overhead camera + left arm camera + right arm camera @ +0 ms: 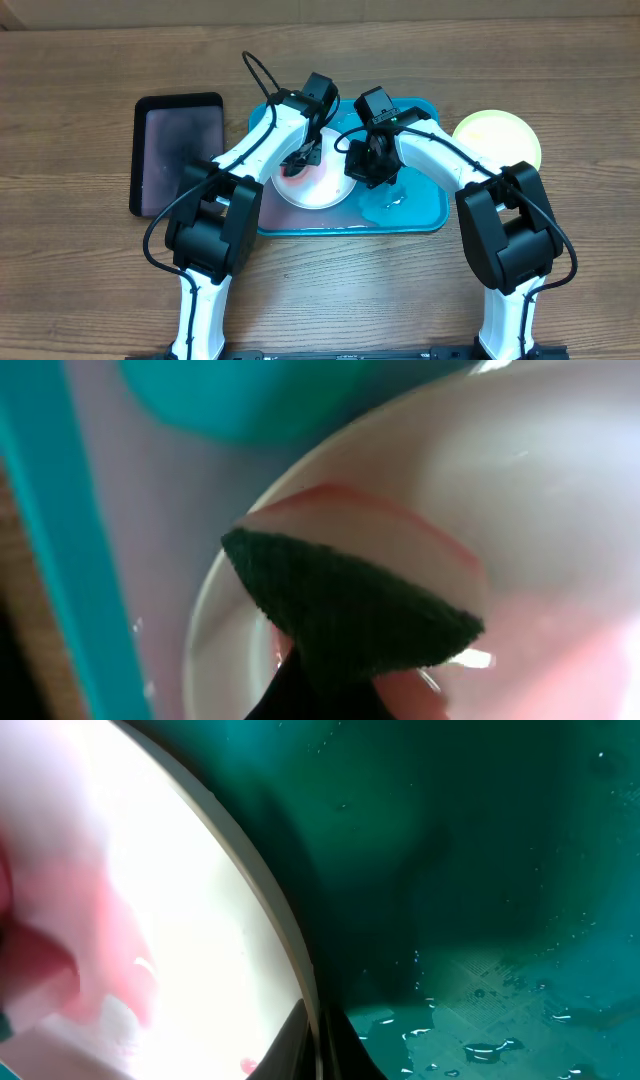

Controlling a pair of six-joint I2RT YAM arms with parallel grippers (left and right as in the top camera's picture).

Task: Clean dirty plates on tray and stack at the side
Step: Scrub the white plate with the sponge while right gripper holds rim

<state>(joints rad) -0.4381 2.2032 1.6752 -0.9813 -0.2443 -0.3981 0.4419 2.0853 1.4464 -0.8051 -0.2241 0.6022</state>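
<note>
left gripper (303,156) has the sponge (350,610), right gripper (320,1036) pinches the white plate (326,192), so scrub flat over that smear (545,650).

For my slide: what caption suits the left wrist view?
Dark green sponge pressed on the red-smeared white plate in the turquoise tray.

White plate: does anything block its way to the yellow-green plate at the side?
No loose object lies between the white plate and the yellow-green plate. Only the turquoise tray's raised rim crosses that path, with the right arm above it.
</note>
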